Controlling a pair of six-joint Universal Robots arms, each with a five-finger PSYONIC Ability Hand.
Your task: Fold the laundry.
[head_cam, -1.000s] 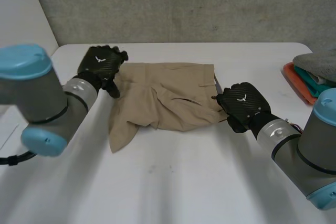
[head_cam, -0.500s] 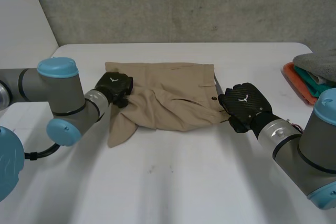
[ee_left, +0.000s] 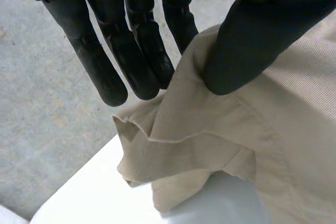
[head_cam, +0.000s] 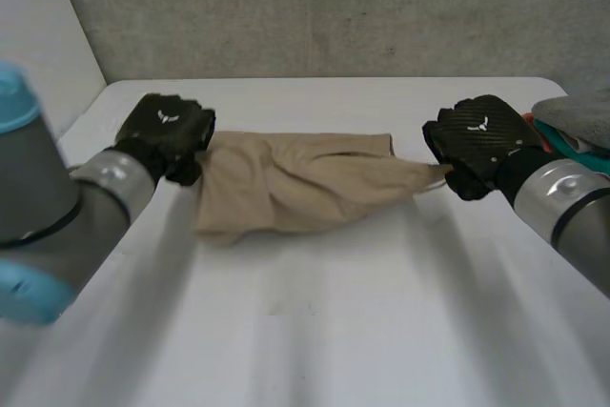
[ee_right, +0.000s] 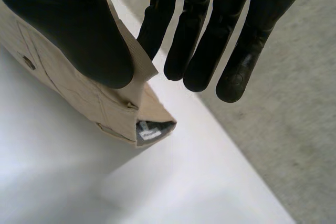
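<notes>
Left hand [head_cam: 164, 131] pinches one end of the tan garment [head_cam: 305, 183] between thumb and fingers, right hand [head_cam: 477, 135] pinches the other (corner with the label). I've got it stretched across the table [head_cam: 315, 331], rumpled; no neat fold yet.

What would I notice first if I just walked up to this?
The tan garment stretched across the white table between two black hands. The left hand pinches one end, the right hand the other. A pile of other laundry sits at the table's right edge.
</notes>
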